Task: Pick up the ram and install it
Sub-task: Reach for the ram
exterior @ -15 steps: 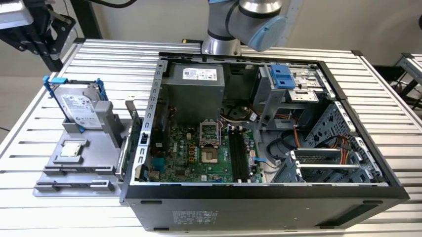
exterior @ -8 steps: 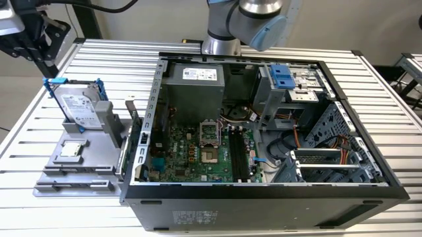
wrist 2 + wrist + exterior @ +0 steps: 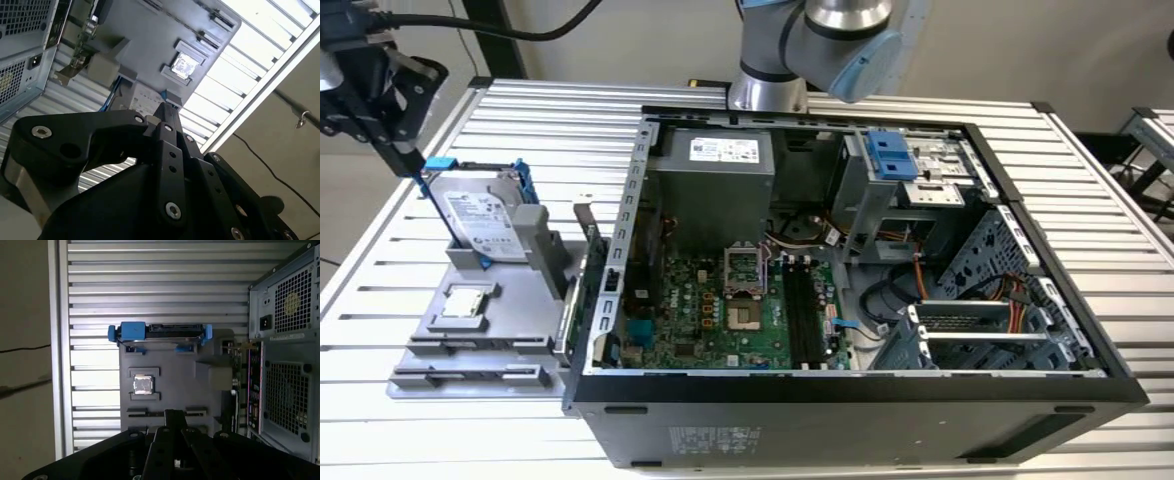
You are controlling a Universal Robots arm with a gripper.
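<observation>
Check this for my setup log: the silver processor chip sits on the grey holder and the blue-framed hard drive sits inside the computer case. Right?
No. The exterior view shows the hard drive standing on the grey holder too, beside the computer case; the processor chip is as stated.

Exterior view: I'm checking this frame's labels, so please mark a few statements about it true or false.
1. The hand hovers over the motherboard. False: it is outside the case, at the exterior view's left, by the hard drive.
2. The hard drive stands on edge in the grey holder. True.
3. The processor lies flat on the holder. True.
4. The case is closed. False: it is open, and the motherboard shows.
</observation>
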